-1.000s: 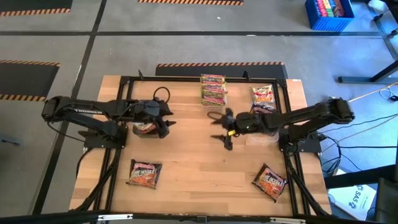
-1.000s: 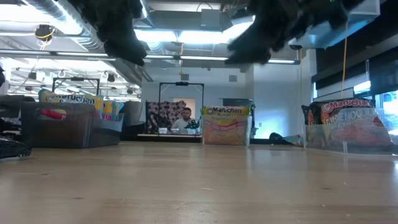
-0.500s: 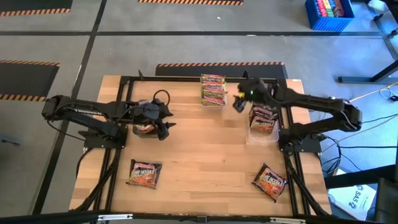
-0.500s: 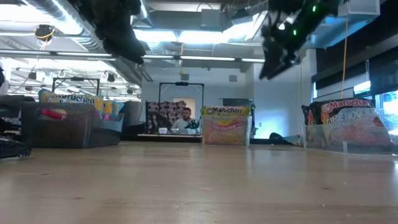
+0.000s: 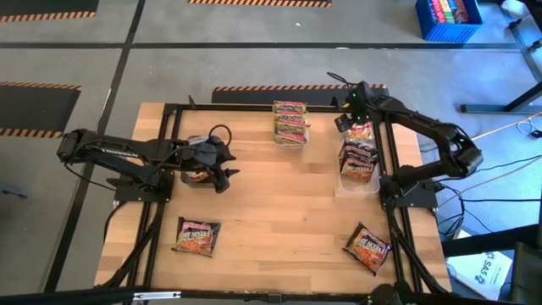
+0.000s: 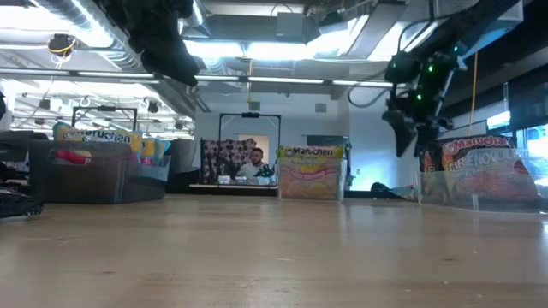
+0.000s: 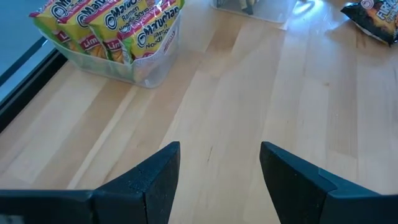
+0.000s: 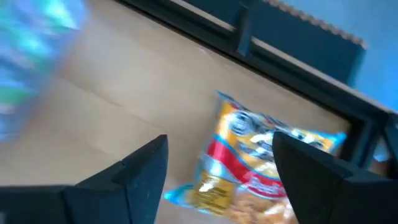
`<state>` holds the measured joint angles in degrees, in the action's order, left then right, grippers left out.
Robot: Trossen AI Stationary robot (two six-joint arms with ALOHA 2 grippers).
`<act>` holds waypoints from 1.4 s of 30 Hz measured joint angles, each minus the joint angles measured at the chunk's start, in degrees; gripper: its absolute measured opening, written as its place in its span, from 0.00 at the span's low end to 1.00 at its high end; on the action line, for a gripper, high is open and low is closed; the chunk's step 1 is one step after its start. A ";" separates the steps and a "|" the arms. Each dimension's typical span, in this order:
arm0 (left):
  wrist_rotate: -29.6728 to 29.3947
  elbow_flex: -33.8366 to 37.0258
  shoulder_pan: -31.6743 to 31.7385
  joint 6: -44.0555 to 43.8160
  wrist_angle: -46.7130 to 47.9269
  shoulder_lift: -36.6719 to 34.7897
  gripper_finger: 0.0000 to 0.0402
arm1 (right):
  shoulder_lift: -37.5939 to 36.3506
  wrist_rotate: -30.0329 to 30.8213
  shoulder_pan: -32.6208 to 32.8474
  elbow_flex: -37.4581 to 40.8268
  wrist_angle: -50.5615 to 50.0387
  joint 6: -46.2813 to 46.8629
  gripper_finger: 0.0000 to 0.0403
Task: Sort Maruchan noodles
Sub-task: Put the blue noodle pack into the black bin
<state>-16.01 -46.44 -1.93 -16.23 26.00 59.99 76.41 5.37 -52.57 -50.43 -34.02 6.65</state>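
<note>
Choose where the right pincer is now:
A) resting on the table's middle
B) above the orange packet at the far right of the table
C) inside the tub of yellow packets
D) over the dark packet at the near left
B: the open right pincer hangs just above the orange packet.

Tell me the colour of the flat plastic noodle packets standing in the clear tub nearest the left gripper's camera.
Yellow-green, with dark Maruchan lettering: the packets in the clear tub, best in the left wrist view.
</note>
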 joint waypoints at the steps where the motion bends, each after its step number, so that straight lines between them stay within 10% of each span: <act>1: 0.01 0.00 0.00 -0.01 0.00 0.00 0.54 | 0.89 0.66 -0.71 0.00 -0.28 0.18 0.65; 22: -2.80 0.00 0.02 0.24 -1.77 0.00 0.54 | 12.33 7.85 -4.46 0.02 -3.38 -2.42 0.03; 42: -2.56 0.02 -0.13 -1.15 -3.98 0.00 0.54 | 17.76 9.19 -4.40 -4.35 -6.38 -1.04 0.01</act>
<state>-18.57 -46.41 -2.06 -17.38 22.02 59.99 94.17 14.56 -56.97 -54.78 -40.40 5.61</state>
